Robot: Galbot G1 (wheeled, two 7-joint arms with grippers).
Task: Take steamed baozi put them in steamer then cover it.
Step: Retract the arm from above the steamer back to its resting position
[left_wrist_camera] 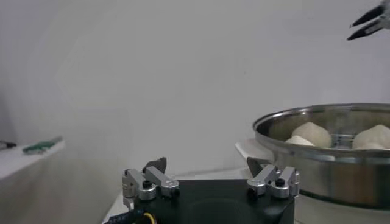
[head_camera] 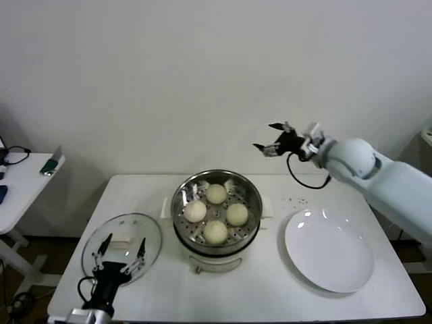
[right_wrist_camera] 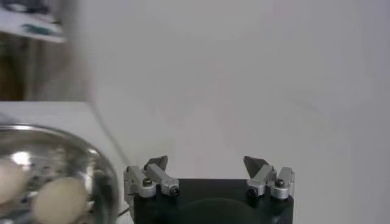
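Note:
The steamer stands mid-table, uncovered, with several steamed baozi on its perforated tray. To its left the cover, a clear glass lid, lies flat on the table. My left gripper hovers open well above the table, pointing nearly level. The left wrist view has that gripper empty, the steamer and baozi beyond it. My right gripper hangs open and empty in the air, above and right of the steamer. In its wrist view the gripper looks past the steamer's rim.
A flat white plate lies on the table right of the steamer, under the right arm. A small side table with loose items stands off to the left. The wall runs close behind the table.

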